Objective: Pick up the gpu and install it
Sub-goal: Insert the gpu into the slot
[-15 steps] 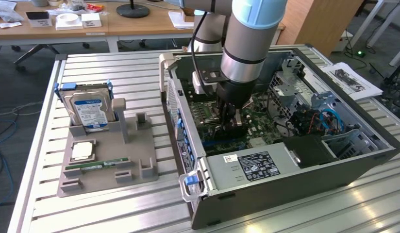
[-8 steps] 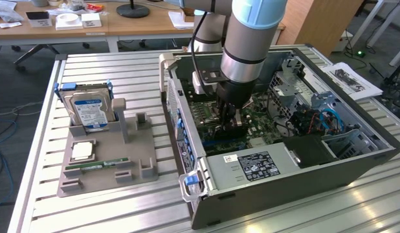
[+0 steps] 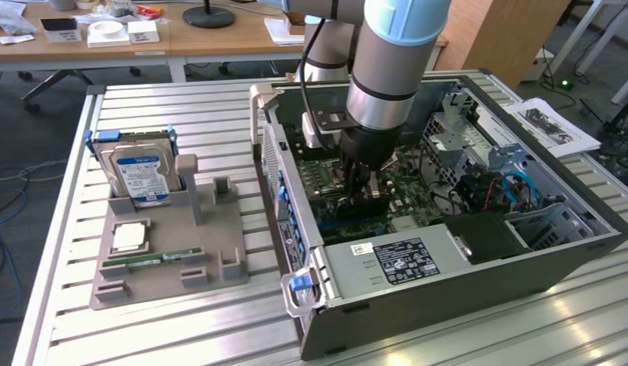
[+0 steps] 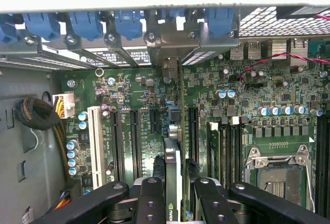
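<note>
Pincer (image 4: 173, 193) was seen closest to the wrist camera, black fingers (image 4: 150, 198) clamped either side of the gpu (image 4: 174, 167), which was held edge-on, a thin dark card with a logo near the grip. The gpu was seen inside the open computer case (image 3: 558, 252), just above the motherboard (image 4: 144, 105), running toward the rear wall of the case where the blue slot clips (image 4: 129, 22) sat. Its far end appeared to line up with the bracket opening (image 4: 166, 43) in that wall, judged only from the wrist view.

Step in hand was judged as seating the card. For a clean fit, the card edge should be kept parallel to the long black expansion slots (image 4: 135, 141) beside it and directly over the intended one; which slot was targeted could not be told. The card should be kept upright, not tilted, with the bracket end guided into the rear opening. Pressure should be applied straight toward the motherboard. Red wire (image 4: 278, 56) lay well apart from the card.
</note>
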`<action>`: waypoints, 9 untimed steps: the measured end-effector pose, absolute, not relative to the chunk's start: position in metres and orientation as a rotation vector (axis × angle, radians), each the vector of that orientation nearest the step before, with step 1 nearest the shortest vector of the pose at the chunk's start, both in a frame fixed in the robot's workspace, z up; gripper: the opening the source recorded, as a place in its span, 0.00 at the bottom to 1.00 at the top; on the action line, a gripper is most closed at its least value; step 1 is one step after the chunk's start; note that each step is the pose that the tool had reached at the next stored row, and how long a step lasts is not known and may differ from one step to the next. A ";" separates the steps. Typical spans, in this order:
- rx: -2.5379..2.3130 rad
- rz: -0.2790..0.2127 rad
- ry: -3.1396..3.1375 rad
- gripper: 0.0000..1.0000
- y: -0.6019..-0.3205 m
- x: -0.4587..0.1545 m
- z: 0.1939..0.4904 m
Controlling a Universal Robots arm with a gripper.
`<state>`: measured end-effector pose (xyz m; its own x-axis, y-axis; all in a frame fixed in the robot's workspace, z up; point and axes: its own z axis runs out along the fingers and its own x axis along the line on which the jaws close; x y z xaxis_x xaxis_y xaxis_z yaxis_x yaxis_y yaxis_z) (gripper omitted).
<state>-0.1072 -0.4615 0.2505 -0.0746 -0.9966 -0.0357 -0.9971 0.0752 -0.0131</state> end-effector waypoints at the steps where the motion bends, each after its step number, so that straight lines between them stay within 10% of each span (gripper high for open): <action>1: -2.113 0.023 2.277 0.27 -0.461 -0.107 0.251; 9: -2.114 0.024 2.274 0.27 -0.462 -0.107 0.250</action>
